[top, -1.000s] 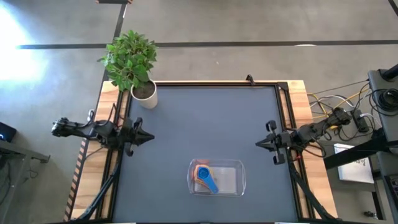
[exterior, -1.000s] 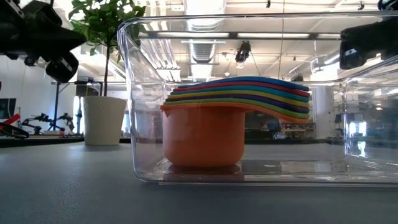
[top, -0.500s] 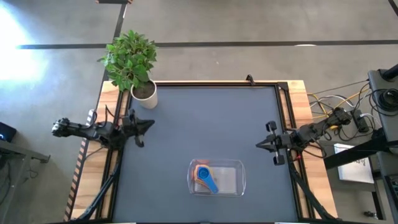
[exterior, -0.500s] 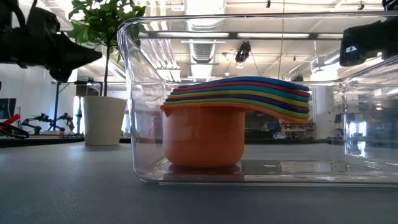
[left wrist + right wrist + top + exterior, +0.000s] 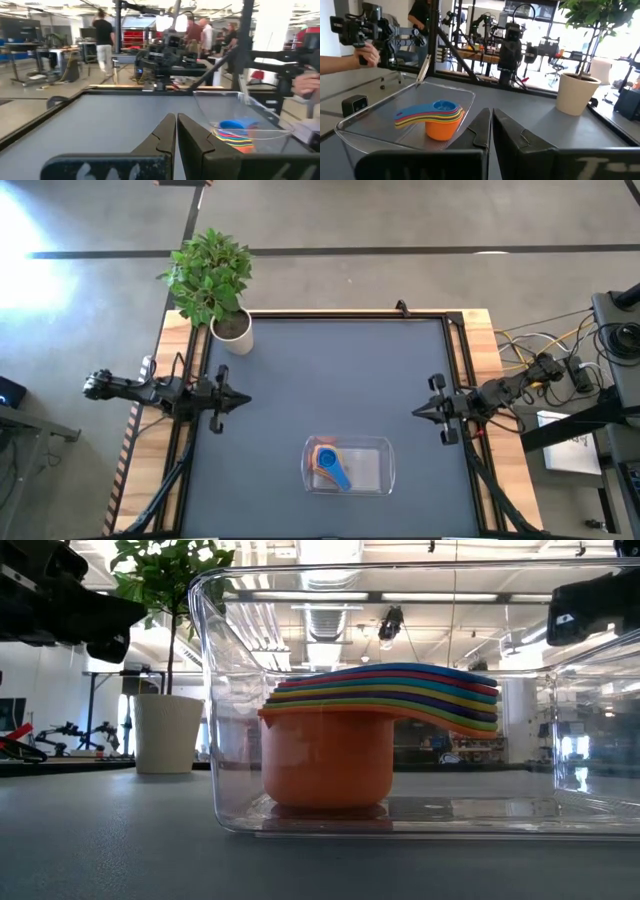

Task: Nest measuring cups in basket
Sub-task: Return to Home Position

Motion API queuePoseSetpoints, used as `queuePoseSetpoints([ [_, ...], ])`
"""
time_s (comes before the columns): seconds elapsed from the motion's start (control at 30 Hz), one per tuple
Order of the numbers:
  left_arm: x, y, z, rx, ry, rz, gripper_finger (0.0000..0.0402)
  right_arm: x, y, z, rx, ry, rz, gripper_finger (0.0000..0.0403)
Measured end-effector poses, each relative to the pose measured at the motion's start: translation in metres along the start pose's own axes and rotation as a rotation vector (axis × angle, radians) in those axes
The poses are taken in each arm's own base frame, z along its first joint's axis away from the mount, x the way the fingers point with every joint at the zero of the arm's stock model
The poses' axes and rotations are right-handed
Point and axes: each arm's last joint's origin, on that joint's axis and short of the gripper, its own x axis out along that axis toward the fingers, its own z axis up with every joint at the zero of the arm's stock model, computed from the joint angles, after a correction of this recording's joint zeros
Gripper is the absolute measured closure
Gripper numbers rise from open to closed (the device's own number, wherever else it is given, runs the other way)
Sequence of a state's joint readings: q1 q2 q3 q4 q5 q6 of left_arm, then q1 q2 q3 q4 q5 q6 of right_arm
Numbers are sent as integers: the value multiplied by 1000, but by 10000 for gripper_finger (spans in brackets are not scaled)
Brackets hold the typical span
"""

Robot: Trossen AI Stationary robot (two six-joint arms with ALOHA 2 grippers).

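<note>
The clear basket (image 5: 385, 470) stands on the dark table near its near edge. Inside it the measuring cups (image 5: 330, 463) sit nested in one stack, the orange one (image 5: 330, 765) at the bottom on the basket floor and the blue one (image 5: 444, 106) on top, with the handles fanned to one side. My left gripper (image 5: 245, 398) hangs shut at the table's left edge, pointing level toward the right. My right gripper (image 5: 414, 413) hangs shut at the right edge, pointing level toward the left. Both are well away from the basket and hold nothing.
A leafy plant in a white pot (image 5: 232, 330) stands at the table's far left corner. A raised frame (image 5: 345, 315) runs around the table. Beyond it are people, and a hand holds the end of a black robot arm.
My left gripper has rolled about the line it points along while staying shut at the left edge. The basket and the stack of cups have not moved.
</note>
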State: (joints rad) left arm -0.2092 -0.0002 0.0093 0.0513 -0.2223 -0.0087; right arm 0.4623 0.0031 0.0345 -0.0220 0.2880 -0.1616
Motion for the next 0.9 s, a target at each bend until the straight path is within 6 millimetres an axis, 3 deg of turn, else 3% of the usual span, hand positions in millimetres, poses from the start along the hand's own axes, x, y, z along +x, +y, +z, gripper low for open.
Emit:
queuePoseSetpoints([
  [0.3,1,-1,-1,-78,16,-26,402,2,1,-2,46,30,5,394],
  [0.5,2,-1,-3,-72,33,-24,402,3,1,-2,-46,34,6,394],
  [0.9,2,-1,1,-75,21,-22,402,3,1,-1,8,18,2,394],
])
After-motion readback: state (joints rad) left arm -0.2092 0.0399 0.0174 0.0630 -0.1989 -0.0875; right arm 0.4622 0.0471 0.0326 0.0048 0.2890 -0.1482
